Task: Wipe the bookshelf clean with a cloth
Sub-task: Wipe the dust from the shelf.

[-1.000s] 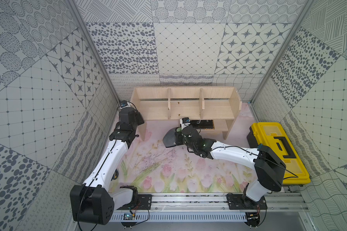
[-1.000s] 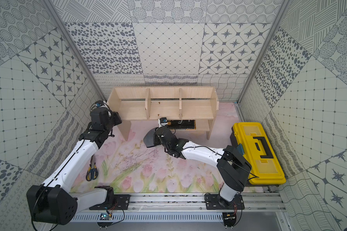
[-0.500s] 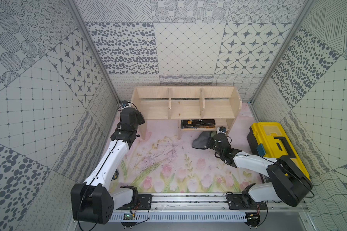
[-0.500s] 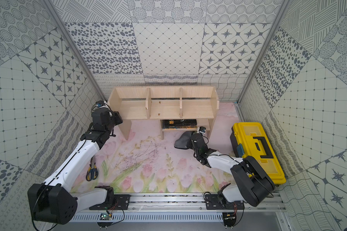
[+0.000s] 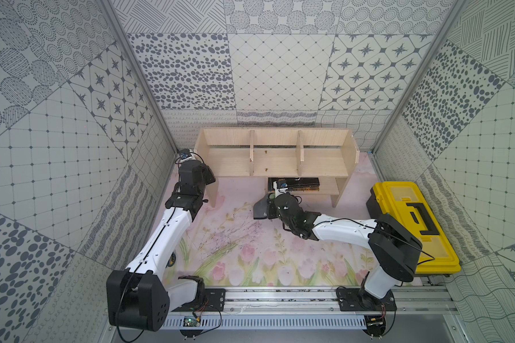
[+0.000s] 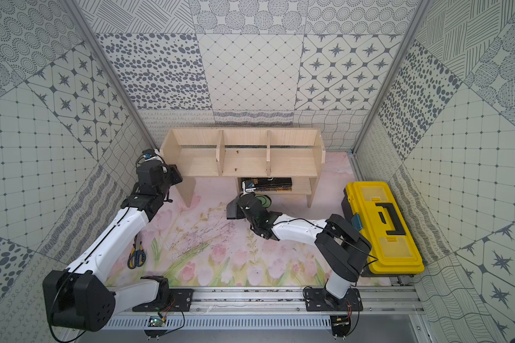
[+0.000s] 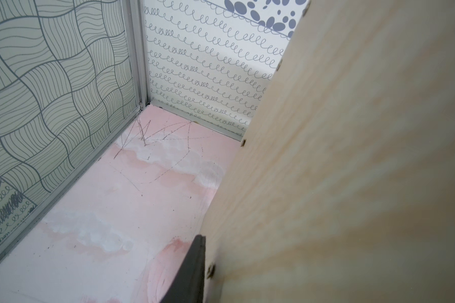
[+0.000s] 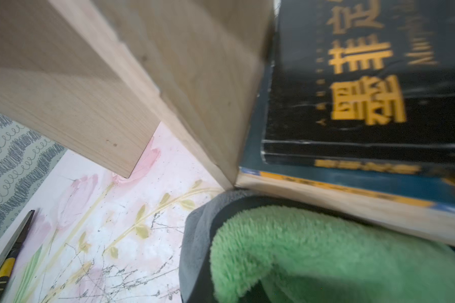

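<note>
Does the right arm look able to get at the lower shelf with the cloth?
Probably yes: the right gripper holds the cloth right at the lower shelf's front edge with nothing between, though the book covers much of its board.

my left arm (image 5: 167, 231): stretched forward | my left gripper (image 5: 211, 179): pinching a side panel of the bookshelf (image 5: 275, 161) | my right arm (image 5: 339, 230): elbow bent, forearm low, reaching inward | my right gripper (image 5: 270, 205): clamped tight on the cloth (image 5: 260, 209)

The bookshelf (image 5: 275, 161) is bare pale wood, matt and fine-grained. The cloth (image 8: 300, 249) is fluffy green fleece on one side and smoother dark grey on the other. The book (image 8: 365, 78) has a glossy black cover. The toolbox (image 5: 434, 252) is smooth yellow plastic, and the flowered mat (image 5: 235, 252) looks scuffed.
</note>
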You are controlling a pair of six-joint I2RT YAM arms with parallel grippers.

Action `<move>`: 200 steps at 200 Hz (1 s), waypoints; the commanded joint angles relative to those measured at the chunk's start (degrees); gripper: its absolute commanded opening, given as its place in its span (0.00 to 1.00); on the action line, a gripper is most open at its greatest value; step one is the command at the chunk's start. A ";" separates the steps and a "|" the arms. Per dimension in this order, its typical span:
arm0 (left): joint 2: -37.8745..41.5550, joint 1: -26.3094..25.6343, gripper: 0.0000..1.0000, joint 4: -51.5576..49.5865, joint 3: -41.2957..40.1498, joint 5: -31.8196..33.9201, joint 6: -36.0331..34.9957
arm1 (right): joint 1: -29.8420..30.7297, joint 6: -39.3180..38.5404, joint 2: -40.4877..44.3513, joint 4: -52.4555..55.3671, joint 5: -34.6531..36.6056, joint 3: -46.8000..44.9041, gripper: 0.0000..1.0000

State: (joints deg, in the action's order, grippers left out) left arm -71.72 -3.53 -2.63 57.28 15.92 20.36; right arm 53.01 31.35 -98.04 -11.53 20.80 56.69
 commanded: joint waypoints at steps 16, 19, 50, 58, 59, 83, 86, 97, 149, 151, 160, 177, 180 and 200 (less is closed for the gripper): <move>-2.34 0.32 0.00 -2.27 -1.14 2.75 13.04 | -5.78 5.61 3.84 -4.38 2.07 -7.13 0.00; -2.30 0.29 0.00 -2.26 -1.18 2.84 13.04 | -6.66 6.19 4.99 -4.92 1.72 -8.70 0.00; -2.39 0.45 0.00 -2.60 -0.86 3.32 12.99 | -17.78 7.28 19.60 -3.59 1.61 -21.71 0.00; -2.19 0.47 0.00 -2.56 -1.10 3.50 12.89 | -19.89 6.06 24.02 -2.38 3.32 -24.32 0.00; -2.19 0.50 0.00 -2.56 -1.10 3.50 12.83 | -20.06 5.81 24.73 -2.24 3.57 -24.64 0.00; -2.19 0.51 0.00 -2.46 -1.11 3.77 12.76 | -26.19 0.69 36.88 3.06 6.65 -29.05 0.00; -2.17 0.47 0.00 -2.36 -1.05 3.72 12.74 | -27.38 0.45 38.02 4.18 6.54 -29.10 0.00; -2.06 0.53 0.00 -2.36 -1.23 3.92 12.73 | -32.09 -0.18 42.17 7.92 4.69 -28.64 0.00; -2.05 0.50 0.00 -1.75 -1.64 3.00 13.03 | -39.00 -10.72 47.16 14.25 -8.56 -18.23 0.00; -2.07 0.51 0.00 -1.76 -1.64 2.94 13.08 | -38.92 -10.86 46.87 14.25 -9.43 -17.78 0.00; -2.27 0.50 0.00 -1.80 -1.36 2.48 13.34 | -37.72 -11.05 45.07 14.66 -12.01 -16.05 0.00; -2.14 0.46 0.00 -1.84 -1.32 1.75 13.80 | -30.21 -12.60 41.52 14.63 -8.36 -13.57 0.00; -2.05 0.49 0.00 -1.85 -1.38 1.74 13.82 | -28.62 -13.08 40.99 14.28 -7.26 -13.27 0.00; -1.97 0.53 0.00 -1.66 -1.47 1.97 13.62 | -17.73 -15.85 36.10 10.62 -0.88 -10.98 0.00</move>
State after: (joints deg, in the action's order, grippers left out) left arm -72.53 -3.51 0.03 56.77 16.19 19.09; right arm 25.45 20.64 -57.34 3.73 16.53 42.63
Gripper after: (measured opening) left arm 0.276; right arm 0.093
